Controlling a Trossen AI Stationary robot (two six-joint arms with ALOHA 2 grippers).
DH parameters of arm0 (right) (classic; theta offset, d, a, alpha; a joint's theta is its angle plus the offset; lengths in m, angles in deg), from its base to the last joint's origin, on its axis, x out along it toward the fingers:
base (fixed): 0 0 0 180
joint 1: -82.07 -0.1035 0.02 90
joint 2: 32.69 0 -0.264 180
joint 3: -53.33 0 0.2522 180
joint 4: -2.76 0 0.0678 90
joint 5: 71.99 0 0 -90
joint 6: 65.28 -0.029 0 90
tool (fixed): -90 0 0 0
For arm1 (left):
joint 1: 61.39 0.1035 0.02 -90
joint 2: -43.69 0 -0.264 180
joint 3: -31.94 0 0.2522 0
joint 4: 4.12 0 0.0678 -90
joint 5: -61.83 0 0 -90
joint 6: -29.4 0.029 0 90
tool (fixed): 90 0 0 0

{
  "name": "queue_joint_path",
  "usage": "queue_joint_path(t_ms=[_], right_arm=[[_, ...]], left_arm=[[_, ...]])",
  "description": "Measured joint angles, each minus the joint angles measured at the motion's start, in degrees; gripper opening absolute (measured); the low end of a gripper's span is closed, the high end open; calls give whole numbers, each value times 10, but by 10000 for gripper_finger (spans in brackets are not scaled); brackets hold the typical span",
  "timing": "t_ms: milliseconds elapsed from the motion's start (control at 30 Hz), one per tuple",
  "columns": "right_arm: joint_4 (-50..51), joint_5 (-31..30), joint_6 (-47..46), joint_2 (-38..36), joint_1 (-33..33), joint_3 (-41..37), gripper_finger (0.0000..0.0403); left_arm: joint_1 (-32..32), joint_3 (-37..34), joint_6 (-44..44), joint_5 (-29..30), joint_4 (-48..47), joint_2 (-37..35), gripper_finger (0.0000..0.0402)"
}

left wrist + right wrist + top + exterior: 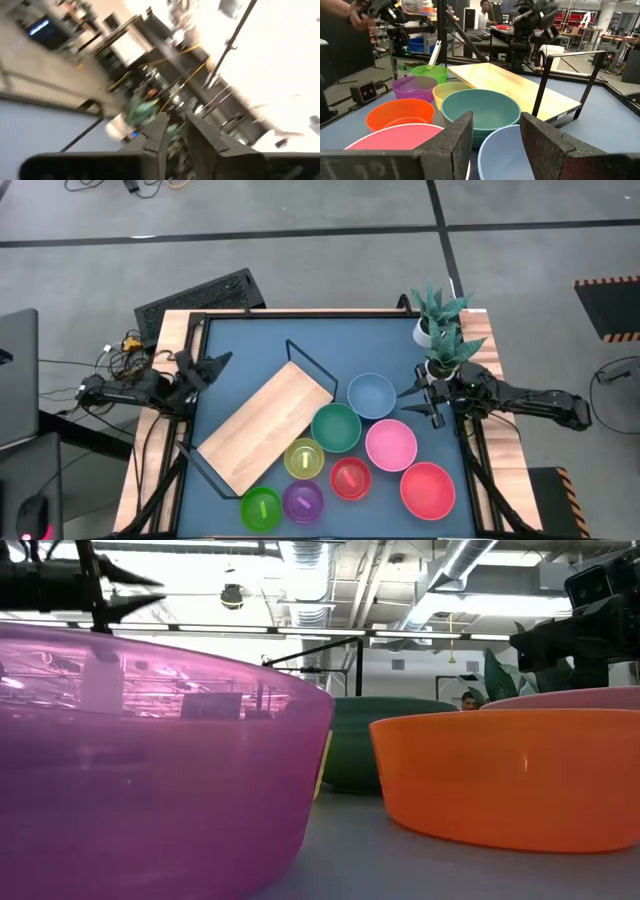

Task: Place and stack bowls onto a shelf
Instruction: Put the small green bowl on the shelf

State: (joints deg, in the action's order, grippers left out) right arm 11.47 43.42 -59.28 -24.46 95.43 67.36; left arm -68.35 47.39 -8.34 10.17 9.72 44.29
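The wooden shelf (265, 428) with its black wire frame lies slantwise on the blue tabletop, and no bowl is on it. Eight bowls stand on the table to its right: blue (371, 395), dark green (336, 427), pink (391, 444), large red (428, 488), yellow (304, 458), small red (350, 478), purple (303, 500) and lime green (261, 508). My right gripper (425, 398) is open and empty just right of the blue bowl (510, 155). My left gripper (212, 366) hovers at the table's left edge, narrowly open and empty, raised above the table (150, 590).
Two potted plants in white pots (440, 345) stand at the table's far right corner, just behind my right arm. The shelf's wire frame (545, 80) rises at its far end. A black mesh panel (200, 295) lies beyond the far left corner. People show in the room behind (482, 12).
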Motion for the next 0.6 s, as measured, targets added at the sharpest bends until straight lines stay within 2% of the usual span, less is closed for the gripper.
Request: queue_joint_path(t_ms=[167, 233, 400, 600], right_arm=[[0, 0, 0, 0, 0, 0, 189], [0, 0, 0, 0, 0, 0, 189], [0, 0, 0, 0, -2, 0, 189], [0, 0, 0, 0, -10, 0, 189]], left_arm=[[0, 1, 45, -15, 138, 17, 128], [0, 12, 50, -25, 158, 31, 150], [0, 78, 58, -36, 140, 93, 185], [0, 198, 108, -50, 120, 230, 192]])
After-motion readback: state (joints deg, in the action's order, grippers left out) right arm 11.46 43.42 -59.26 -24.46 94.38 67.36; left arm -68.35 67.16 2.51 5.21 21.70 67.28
